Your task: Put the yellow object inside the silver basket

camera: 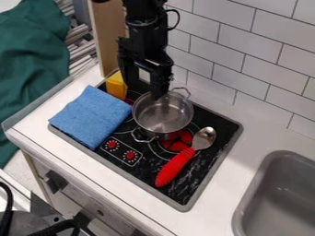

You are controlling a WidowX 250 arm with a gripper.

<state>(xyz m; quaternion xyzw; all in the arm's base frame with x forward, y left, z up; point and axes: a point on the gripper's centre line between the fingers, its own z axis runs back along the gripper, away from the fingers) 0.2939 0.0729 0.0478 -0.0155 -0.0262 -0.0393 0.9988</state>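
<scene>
The yellow thing [115,85] is on the black stove [212,159], by the blue cloth [91,116] and outside the silver pot [163,114]. My gripper [144,90] is open between them, up close. A big spoon [176,168] with a red handle lies near the pot.

Yellow object [115,86] near silver pot [161,120]

A toy-like kitchen, shown by a black stovetop [184,190] with red knobs [130,155], a metal pot [163,115] and a spoon [178,165] on it, a gray sink [280,198] in a white counter [249,143], and white wall tiles [230,50] behind.
</scene>
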